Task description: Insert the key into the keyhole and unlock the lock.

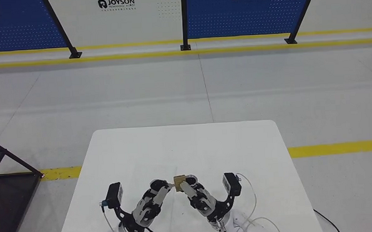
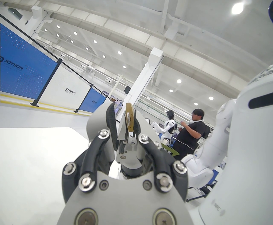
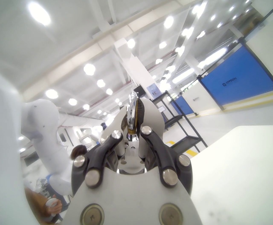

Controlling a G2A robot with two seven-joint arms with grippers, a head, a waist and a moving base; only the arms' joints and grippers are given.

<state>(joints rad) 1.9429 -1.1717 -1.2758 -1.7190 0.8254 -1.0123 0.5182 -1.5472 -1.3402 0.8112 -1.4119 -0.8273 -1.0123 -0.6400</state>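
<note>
Grey floor (image 1: 172, 91), yellow lines (image 1: 233, 50) — blue panels (image 1: 244, 13).

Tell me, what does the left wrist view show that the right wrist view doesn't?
Only left wrist: the left hand closing on a brass piece. Only right wrist: the right hand shut on a shiny piece, and a black rack. Both: the white table, blue panels and ceiling lights.
</note>
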